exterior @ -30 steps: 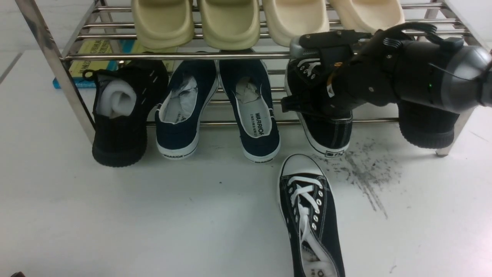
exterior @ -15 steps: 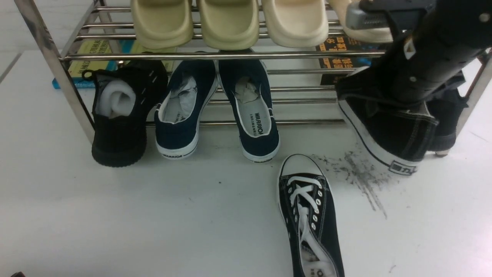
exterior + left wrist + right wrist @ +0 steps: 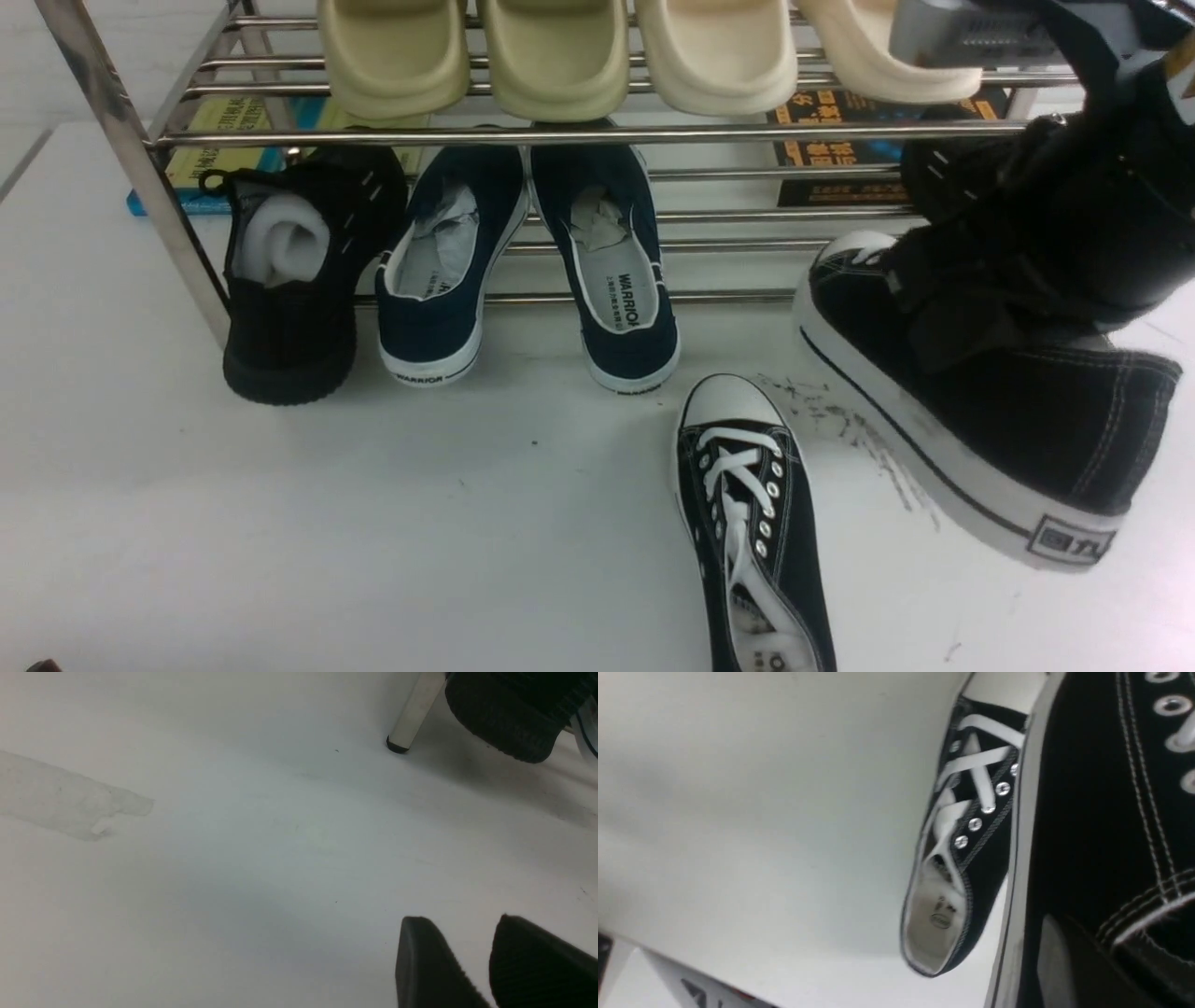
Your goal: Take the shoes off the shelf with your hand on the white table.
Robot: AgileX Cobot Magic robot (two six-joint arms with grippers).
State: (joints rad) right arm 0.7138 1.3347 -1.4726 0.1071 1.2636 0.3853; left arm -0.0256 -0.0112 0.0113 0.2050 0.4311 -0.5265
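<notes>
A big white table (image 3: 280,523) is seen under everything. A shiny metal shelf (image 3: 429,136) with two levels is stood at the far side of it. On the top level, four pale slippers (image 3: 560,56) are lined up. On the low level, a black knit shoe (image 3: 289,289) is placed at the left end, and two dark blue shoes (image 3: 621,280) are set beside it. Some books (image 3: 840,149) are laid behind the shelf.

At the right, the right gripper (image 3: 980,299) is clamped tight on the open top of one black sneaker (image 3: 1027,439). This sneaker is held off the shelf, in front of its right end and over the table. It is tilted, with the white toe turned to the shelf and the heel turned to the camera. It cannot be told if its sole is touching the table.

The other black sneaker (image 3: 756,523) is laid flat on the table, near the front edge, just to the left of the held one. Its white toe is pointed at the shelf. In the right wrist view it (image 3: 962,835) is seen past the white sole of the held sneaker (image 3: 1087,835).

A dark grey smear (image 3: 868,439) is marked on the table between the two sneakers.

The left gripper (image 3: 472,970) is kept low over bare table, with its two black fingers (image 3: 425,966) a little apart and nothing held between them
</notes>
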